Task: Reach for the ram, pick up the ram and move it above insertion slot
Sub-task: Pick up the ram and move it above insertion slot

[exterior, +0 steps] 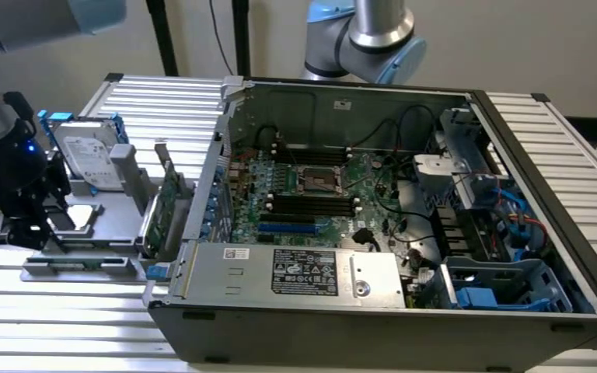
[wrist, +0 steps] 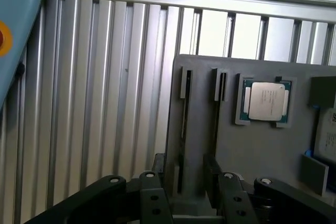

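Item: gripper (wrist: 185,195), jaws apart, poised in line with ram (wrist: 184,129), which stands edgewise in grey holder (wrist: 262,150) at the exterior view's left. Handling: centre over stick, lower square, close on board faces.

An open computer case (exterior: 382,342) lies on a slatted metal table (exterior: 60,326), its motherboard (exterior: 371,175) exposed, a power supply (exterior: 288,272) along the near side (label facing up). At the exterior view's left, a grey fixture (exterior: 117,221) holds a silver hard drive (exterior: 86,159) and a green card (exterior: 164,210) standing on edge. In the wrist view, a processor chip (wrist: 266,101) sits in a recess of that fixture.
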`<state>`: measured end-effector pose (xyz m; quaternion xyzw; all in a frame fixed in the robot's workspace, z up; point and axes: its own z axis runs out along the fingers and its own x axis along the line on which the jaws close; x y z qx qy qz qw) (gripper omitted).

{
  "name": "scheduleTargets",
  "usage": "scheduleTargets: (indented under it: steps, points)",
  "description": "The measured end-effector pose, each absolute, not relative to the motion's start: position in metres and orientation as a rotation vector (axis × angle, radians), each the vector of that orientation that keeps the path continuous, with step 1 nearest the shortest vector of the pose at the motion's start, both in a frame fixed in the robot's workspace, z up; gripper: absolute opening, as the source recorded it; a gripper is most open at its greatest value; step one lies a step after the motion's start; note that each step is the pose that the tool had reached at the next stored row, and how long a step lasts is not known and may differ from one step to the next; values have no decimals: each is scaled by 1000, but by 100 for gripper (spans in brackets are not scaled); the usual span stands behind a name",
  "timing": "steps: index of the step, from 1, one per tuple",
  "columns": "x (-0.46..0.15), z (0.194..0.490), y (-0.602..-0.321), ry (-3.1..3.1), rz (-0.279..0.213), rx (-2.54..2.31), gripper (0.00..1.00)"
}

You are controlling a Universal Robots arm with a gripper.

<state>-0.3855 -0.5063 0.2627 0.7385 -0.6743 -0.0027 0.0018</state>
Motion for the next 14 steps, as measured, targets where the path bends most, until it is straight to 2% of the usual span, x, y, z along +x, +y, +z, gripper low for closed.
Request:
scheduleTargets:
  steps: [14]
  points:
    - [-383, 237, -502, -2135, -9, 2299, 42]
